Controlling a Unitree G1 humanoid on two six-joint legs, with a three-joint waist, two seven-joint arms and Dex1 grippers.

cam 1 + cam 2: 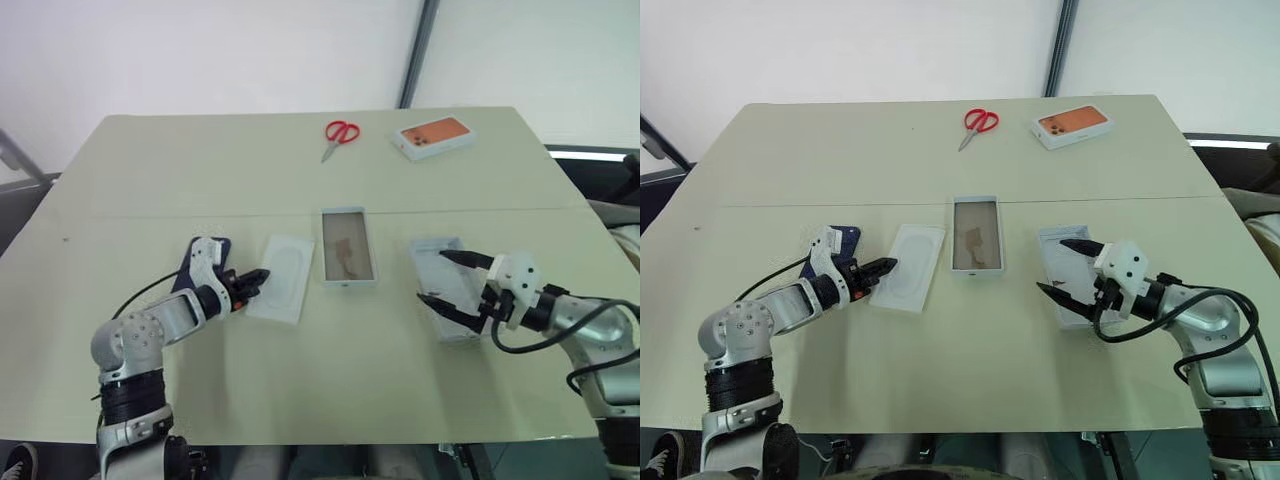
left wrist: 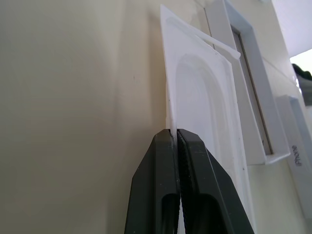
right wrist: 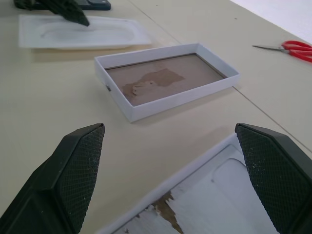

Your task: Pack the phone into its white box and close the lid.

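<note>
A pale cream table (image 1: 300, 390) runs from the near edge back to a white wall. Nearest on the robot's left, the left gripper (image 1: 256, 279) has its two black fingers pressed together on the left long edge of the flat white insert (image 1: 280, 278), pinching that thin rim; the left wrist view shows the edge caught between the fingertips (image 2: 170, 139). Just behind that wrist, partly hidden by it, lies the phone (image 1: 190, 262), dark navy, flat on the table to the outer side of the insert and not yet in any container. On the robot's right, at about the same depth, the right gripper (image 1: 438, 276) hangs with its jaws spread wide and empty over the lid (image 1: 440, 290), which lies with its plain inside upward, some brownish scuffing showing on it. Between insert and lid, a little farther back, stands the white box (image 1: 349, 247), open, its brownish floor bare. Far back lie red-handled scissors (image 1: 339, 137) and a white box printed with an orange phone (image 1: 434, 138), both well apart from the work. Risks, as a judgement: the pinch on the insert is shallow and at one edge, so the piece may slip or pivot when lifted; swinging it sideways could nudge the phone or the white box; the phone lies under the left forearm and may be dragged.
</note>
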